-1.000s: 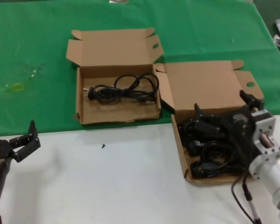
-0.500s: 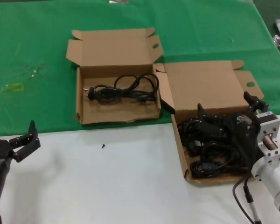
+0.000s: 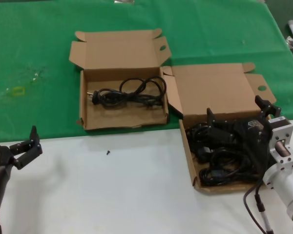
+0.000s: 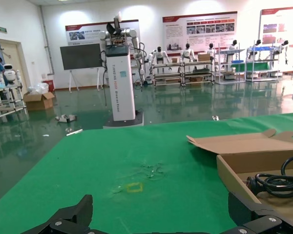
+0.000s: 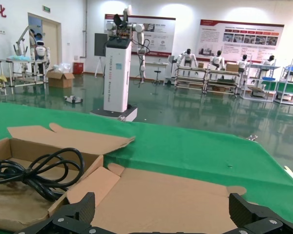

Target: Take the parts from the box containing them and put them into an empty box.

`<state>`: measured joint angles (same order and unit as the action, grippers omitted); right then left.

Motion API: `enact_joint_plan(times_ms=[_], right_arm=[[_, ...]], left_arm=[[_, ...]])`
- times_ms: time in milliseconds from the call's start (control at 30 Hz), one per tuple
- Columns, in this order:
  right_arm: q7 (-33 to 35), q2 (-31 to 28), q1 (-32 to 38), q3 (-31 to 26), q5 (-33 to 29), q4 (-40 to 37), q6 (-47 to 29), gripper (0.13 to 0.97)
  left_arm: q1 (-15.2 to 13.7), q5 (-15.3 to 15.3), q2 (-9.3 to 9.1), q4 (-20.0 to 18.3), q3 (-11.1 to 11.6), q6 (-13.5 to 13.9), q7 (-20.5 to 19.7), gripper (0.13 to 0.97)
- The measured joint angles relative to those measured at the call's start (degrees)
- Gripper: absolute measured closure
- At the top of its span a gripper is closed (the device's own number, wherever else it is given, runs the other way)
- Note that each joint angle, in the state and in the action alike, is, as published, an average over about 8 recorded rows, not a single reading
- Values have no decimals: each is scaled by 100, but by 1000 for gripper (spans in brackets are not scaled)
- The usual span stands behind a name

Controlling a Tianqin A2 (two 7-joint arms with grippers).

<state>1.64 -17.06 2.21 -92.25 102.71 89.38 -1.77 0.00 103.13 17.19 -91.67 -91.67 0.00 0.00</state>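
Down in the right box [image 3: 215,92], the one sitting half on the green cloth [image 3: 34,44] and half on the white table [image 3: 112,195], the right gripper [image 3: 239,114] is lowered over a messy pile of cords [image 3: 219,165]. Its fingers are spread wide, one tip [image 3: 210,114] over the pile and the other up by the box's right lid ear, and I can't see anything pinched between them, so it's got nothing. The wrist cam on that arm just shows both fingertips far apart with the box's open lid [image 5: 166,200] between them. The left box [image 3: 122,92] is further back on the cloth with its lid flipped open, touching the right box's flap at the corner, and it has a single looped cord [image 3: 129,92] lying flat inside, plug end toward the left wall. The left gripper [image 3: 27,146] hangs out over the white table near the left edge, well away from both boxes, fingers open and holding nothing. Tiny dark speck [image 3: 108,152] on the table just in front of the left box.
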Motion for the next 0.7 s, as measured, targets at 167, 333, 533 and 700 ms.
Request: enact_joint_plan(times_ms=[167, 333, 533, 700], right_arm=[[0, 0, 0, 0, 0, 0, 0, 129], [0, 0, 0, 0, 0, 0, 0, 129], [0, 0, 0, 0, 0, 0, 0, 129], [0, 0, 0, 0, 0, 0, 0, 129]], left_arm=[[0, 0, 0, 0, 0, 0, 0, 132], [0, 0, 0, 0, 0, 0, 0, 132], [0, 0, 0, 0, 0, 0, 0, 132], [0, 0, 0, 0, 0, 0, 0, 132]])
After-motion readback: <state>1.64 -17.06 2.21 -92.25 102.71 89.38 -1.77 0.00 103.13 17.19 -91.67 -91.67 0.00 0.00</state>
